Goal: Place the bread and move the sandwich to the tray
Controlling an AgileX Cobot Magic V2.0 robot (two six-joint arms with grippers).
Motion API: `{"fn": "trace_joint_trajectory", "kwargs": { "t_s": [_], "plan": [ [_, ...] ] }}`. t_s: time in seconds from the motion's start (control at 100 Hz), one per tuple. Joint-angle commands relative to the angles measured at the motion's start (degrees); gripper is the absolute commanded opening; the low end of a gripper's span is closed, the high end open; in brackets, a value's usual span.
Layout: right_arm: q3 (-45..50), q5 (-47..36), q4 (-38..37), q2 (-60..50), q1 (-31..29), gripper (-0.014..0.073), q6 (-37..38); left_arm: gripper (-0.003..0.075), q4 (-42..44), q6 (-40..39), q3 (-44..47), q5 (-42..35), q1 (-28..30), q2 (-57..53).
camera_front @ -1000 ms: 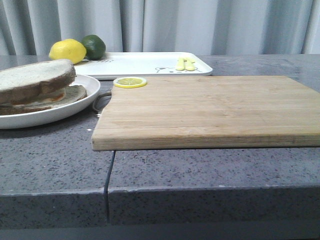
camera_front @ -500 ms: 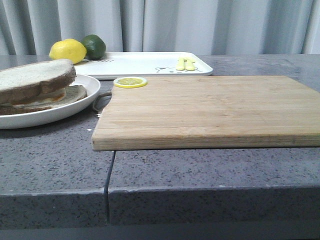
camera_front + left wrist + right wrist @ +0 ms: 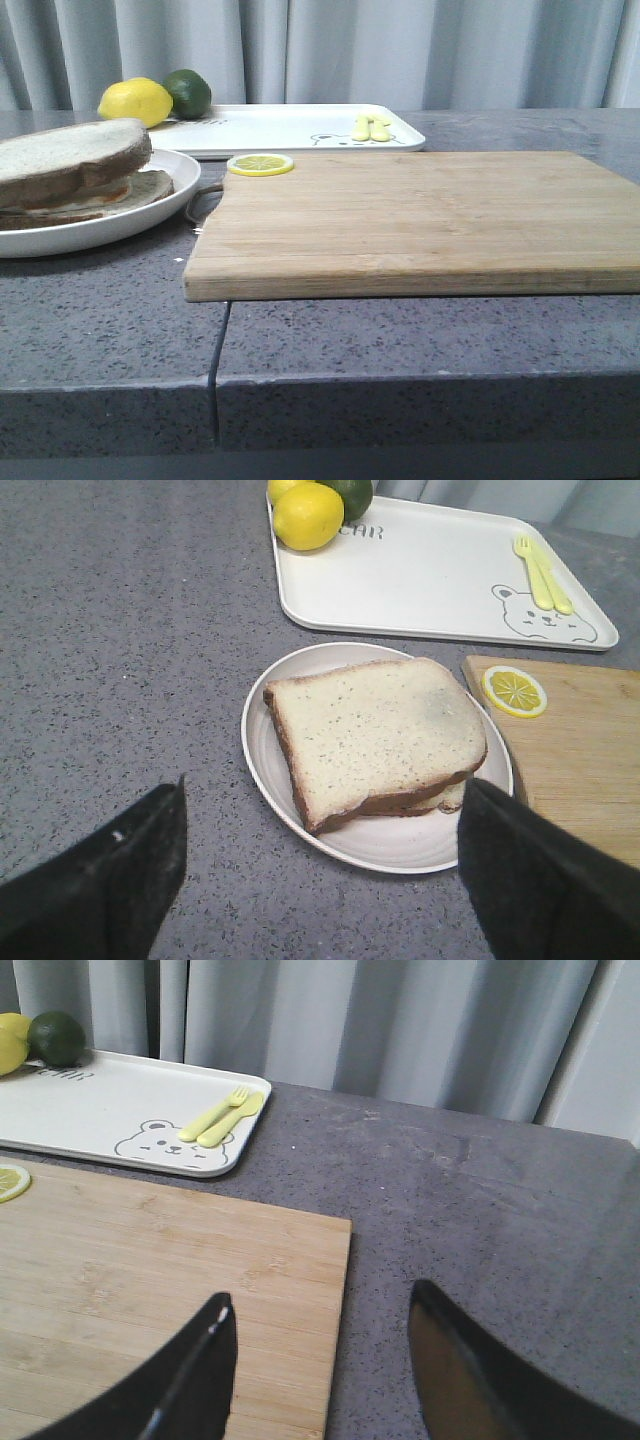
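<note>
I judge the bread (image 3: 375, 730) placed: it tops the sandwich (image 3: 75, 175) on the round plate (image 3: 290, 810), left of the wooden board (image 3: 410, 220). The move to the tray (image 3: 430, 575) behind remains. My left hand (image 3: 320, 880) and right hand (image 3: 320, 1380) gape empty over grey speckled table (image 3: 400, 340), curtains (image 3: 350, 50) behind.

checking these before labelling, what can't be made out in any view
- Sandwich filling: the top slice covers it in the left wrist view; the front view shows only an orange sliver.
- Round plate: cut off by the front view's left edge.
- Wooden board: its near edge runs off the right wrist view.
- Lime: cropped in the left wrist view.
</note>
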Motion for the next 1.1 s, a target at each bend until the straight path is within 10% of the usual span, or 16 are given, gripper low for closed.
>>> {"fn": "trace_joint_trajectory", "kwargs": {
  "t_s": [0.0, 1.09],
  "plan": [
    [-1.5, -5.1, -0.4, 0.1, -0.4, 0.0407, 0.0, 0.0525, -0.7, -0.5, -1.9, -4.0, -0.3, 0.7],
    [-1.5, -5.1, -0.4, 0.1, -0.4, 0.0407, 0.0, 0.0465, 5.7, -8.2, -1.6, -10.6, -0.3, 18.4]
  ]
}}
